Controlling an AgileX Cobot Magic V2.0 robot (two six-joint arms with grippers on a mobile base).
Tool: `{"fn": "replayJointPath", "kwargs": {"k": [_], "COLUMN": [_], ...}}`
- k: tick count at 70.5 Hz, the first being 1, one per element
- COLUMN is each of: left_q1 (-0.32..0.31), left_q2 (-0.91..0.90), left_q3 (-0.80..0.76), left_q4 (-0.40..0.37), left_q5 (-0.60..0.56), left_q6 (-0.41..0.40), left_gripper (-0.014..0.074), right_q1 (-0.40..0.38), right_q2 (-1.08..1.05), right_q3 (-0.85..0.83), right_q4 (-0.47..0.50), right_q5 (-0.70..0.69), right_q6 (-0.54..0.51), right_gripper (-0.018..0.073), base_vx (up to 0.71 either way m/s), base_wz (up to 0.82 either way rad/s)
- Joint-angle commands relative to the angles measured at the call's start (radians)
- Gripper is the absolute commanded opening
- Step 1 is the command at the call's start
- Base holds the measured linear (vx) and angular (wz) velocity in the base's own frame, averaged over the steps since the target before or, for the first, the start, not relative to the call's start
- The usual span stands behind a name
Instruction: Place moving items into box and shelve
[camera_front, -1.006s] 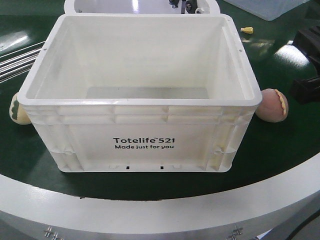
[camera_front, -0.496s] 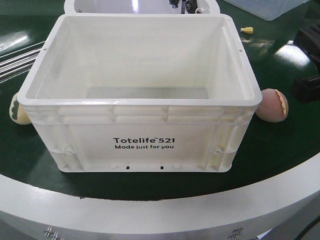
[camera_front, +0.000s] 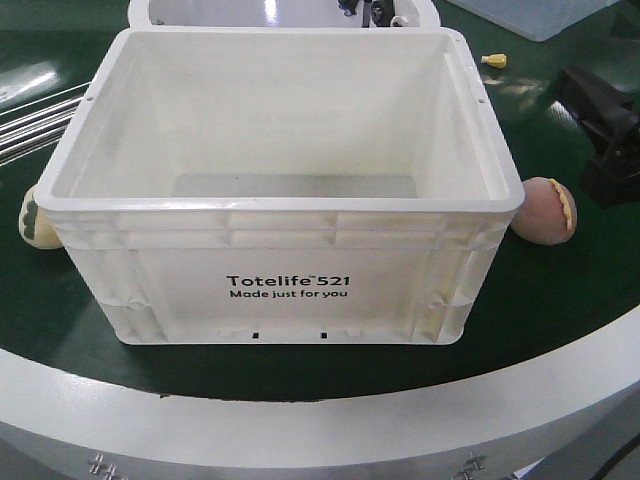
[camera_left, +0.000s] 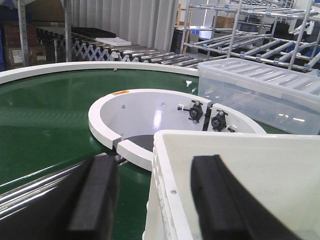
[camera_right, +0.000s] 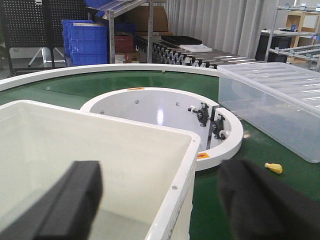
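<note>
On the green surface (camera_front: 570, 300), front centre: the box (camera_front: 290, 255), upright, only its grey floor showing inside. Round tan items sit just beside both side walls, right (camera_front: 545, 210) and left (camera_front: 33, 215). Left pincer (camera_left: 152, 180) spread wide, box rim visible between its fingers. Right pincer (camera_right: 162, 175) is the same. Clear lidded bin (camera_right: 280, 100) behind.

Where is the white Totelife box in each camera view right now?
Front view: box fills the centre, print facing the camera.
Left wrist view: box corner, lower right.
Right wrist view: box's open top, lower left.
Shared landmark: white curved ring behind the box, in all three.
</note>
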Motion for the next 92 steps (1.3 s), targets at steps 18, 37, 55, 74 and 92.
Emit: {"fn": "replayJointPath", "kwargs": {"k": [18, 37, 55, 74, 92], "left_q1": [-0.005, 0.034, 0.155, 0.176, 0.178], "left_q2": [-0.005, -0.008, -0.039, -0.068, 0.094], "left_q3": [-0.041, -0.041, -0.041, -0.041, -0.089], "left_q4": [-0.005, -0.003, 0.055, 0.126, 0.126], "left_q5": [-0.091, -0.062, -0.004, -0.004, -0.070], "left_q6": [0.001, 0.001, 0.002, -0.029, -0.089], "left_gripper": [0.0545, 0.0545, 0.0545, 0.0545, 0.0545], "right_q1": [-0.001, -0.157, -0.340, -0.337, -0.338], "right_q2": [-0.002, -0.063, -0.127, -0.108, 0.062], "right_q3": [-0.038, -0.038, -0.038, -0.038, -0.114], "right_q4": [-0.005, -0.005, -0.017, -0.001, -0.002], "right_q5": [-0.095, -0.065, 0.050, 0.038, 0.017], "right_q6": [-0.009, -0.008, -0.070, -0.057, -0.008], "right_gripper": [0.0686, 0.0666, 0.0636, 0.0608, 0.0589], "base_vx": [0.00, 0.00, 0.00, 0.00, 0.00], "base_wz": [0.00, 0.00, 0.00, 0.00, 0.00]}}
